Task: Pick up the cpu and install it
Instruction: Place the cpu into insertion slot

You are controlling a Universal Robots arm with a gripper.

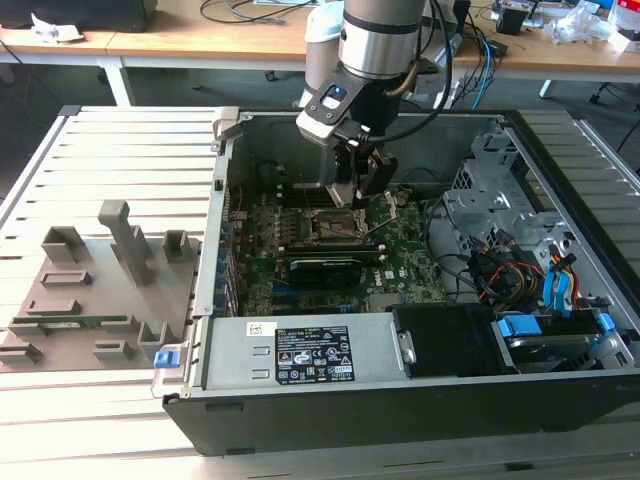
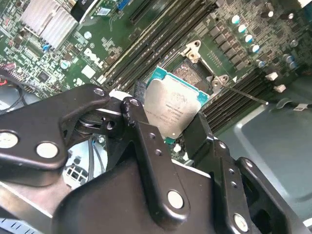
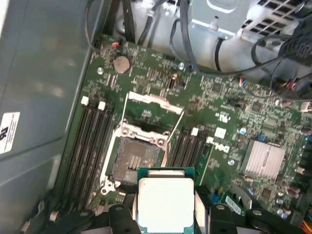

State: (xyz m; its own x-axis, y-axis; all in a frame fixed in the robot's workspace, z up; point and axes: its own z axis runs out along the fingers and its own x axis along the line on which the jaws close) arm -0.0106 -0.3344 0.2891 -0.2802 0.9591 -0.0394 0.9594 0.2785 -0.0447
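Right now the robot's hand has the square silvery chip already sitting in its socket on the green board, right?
Not quite. The chip is not in the socket yet: the hand grips it above the green board, and the socket lies open and empty, as the first wrist view shows.

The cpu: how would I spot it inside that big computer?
Look into the open black computer case, where the arm's gripper hangs over the green motherboard. The cpu is the small flat square pinched between its fingers. Unlike the dark, empty socket nearby, it has a shiny silver top with a thin green rim.
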